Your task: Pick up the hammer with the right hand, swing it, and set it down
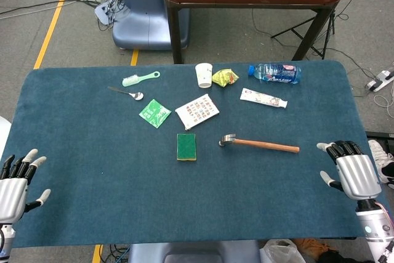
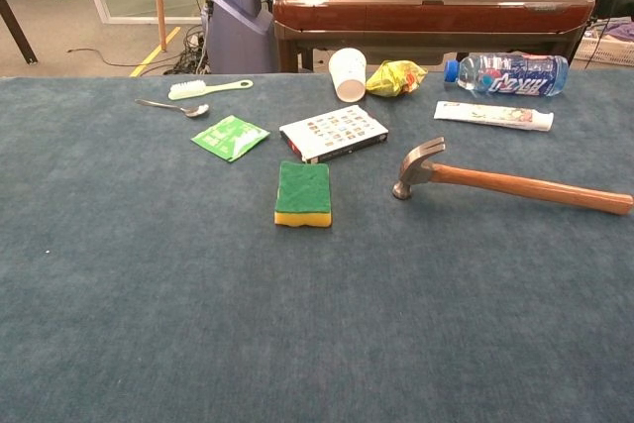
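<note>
Left hand [image 1: 13, 183] at the near left edge of the table [image 1: 92, 152], fingers spread, holding nothing. Farther in and toward the far side: pale green brush [image 1: 140, 78], then a spoon [image 1: 127, 93] just nearer than it, then a green packet [image 1: 154, 113] lying flat. Near the middle, a green and yellow sponge [image 1: 186, 146], green face up; in the chest view the yellow layer [image 2: 303, 217] showing along its near edge. Just beyond the sponge, a flat box printed with small pictures [image 1: 197, 111]. At the far edge, a white paper cup [image 1: 204, 74] on its side with a crumpled yellow wrapper [image 1: 225, 77] right beside it. Right of centre, the hammer [image 1: 258, 144] lying flat on the cloth, metal head toward the sponge, wooden handle pointing right, untouched by either hand. Beyond the hammer, a white tube [image 1: 263, 98], and farther still a plastic water bottle [image 1: 274, 72] on its side with its blue cap to the left. Right hand [image 1: 349, 172] at the near right edge, open with fingers apart and empty, near the handle's end but clear of it. Neither hand visible from the chest camera.
</note>
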{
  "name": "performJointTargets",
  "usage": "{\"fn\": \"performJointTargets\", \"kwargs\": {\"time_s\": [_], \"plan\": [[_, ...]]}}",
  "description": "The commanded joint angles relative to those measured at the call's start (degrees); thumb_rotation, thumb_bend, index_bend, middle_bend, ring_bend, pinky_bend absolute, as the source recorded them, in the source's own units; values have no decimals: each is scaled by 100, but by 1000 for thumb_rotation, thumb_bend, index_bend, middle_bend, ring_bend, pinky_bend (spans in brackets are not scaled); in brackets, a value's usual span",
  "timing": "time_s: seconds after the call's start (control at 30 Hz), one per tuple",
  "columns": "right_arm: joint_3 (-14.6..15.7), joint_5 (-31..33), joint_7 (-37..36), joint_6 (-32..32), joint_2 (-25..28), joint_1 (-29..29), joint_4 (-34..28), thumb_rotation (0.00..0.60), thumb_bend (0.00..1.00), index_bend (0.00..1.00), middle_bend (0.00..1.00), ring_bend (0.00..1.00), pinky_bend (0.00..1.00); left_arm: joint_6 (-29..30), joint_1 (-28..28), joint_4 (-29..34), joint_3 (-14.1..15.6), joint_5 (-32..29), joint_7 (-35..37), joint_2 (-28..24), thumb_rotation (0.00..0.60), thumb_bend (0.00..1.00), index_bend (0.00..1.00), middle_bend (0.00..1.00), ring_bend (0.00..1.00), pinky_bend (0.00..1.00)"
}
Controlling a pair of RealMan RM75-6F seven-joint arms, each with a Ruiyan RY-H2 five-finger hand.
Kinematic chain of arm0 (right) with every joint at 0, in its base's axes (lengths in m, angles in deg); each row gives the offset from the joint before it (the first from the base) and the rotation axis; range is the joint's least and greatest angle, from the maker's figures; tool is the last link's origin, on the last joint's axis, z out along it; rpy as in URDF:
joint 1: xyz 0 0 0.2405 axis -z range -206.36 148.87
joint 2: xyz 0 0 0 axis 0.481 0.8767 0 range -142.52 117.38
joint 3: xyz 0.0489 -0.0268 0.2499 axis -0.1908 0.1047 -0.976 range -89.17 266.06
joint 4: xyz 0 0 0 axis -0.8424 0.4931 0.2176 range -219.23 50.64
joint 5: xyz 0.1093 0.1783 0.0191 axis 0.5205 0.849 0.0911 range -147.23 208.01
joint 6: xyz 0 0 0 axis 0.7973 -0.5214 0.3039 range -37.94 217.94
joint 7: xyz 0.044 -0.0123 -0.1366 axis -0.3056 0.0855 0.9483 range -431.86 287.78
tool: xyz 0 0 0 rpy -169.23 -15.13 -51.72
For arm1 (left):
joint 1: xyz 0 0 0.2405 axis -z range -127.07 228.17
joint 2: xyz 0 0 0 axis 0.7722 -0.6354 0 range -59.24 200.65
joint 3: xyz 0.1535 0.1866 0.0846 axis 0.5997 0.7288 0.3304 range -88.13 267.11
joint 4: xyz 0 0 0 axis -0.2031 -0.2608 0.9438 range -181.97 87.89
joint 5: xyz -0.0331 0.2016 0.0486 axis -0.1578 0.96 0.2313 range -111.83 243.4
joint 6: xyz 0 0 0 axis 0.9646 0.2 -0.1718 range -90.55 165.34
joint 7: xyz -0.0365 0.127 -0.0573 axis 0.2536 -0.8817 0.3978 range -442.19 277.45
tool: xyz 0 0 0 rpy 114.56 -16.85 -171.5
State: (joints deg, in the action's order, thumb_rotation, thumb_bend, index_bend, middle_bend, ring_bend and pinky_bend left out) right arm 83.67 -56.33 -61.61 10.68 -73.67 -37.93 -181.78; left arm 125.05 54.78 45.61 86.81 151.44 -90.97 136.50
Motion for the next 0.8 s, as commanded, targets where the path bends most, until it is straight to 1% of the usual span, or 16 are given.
{"fn": "performJointTargets", "kwargs": {"time_s": [0.03, 0.13, 0.27, 0.57, 0.63, 0.8], "plan": [[-80, 72, 177, 301, 64, -231, -152, 600, 207, 314, 363, 238, 250, 38, -27, 3, 7, 8, 10, -3, 600, 190, 203, 105, 111, 0], [-162, 171, 290, 600, 18, -467, -206, 600, 206, 339, 357, 234, 250, 69, -63, 2, 19, 3, 27, -17, 600, 190, 206, 105, 110, 0], [-279, 331, 339, 882, -157, -727, -132, 600, 206, 389, 357, 234, 251, 93, -86, 13, 32, 22, 33, -33, 600, 189, 212, 105, 110, 0], [-474, 635, 233, 1404, -622, -1249, 276, 600, 213, 409, 443, 234, 250, 129, -108, 56, 38, 65, 4, -54, 600, 190, 214, 105, 111, 0], [-489, 667, 239, 1514, -724, -1364, 373, 600, 214, 427, 449, 235, 250, 128, -107, 66, 38, 73, -8, -58, 600, 190, 216, 105, 111, 0], [-521, 829, 175, 1817, -972, -1616, 612, 600, 215, 429, 448, 234, 250, 124, -95, 88, 32, 102, -32, -70, 600, 190, 221, 105, 111, 0]]}}
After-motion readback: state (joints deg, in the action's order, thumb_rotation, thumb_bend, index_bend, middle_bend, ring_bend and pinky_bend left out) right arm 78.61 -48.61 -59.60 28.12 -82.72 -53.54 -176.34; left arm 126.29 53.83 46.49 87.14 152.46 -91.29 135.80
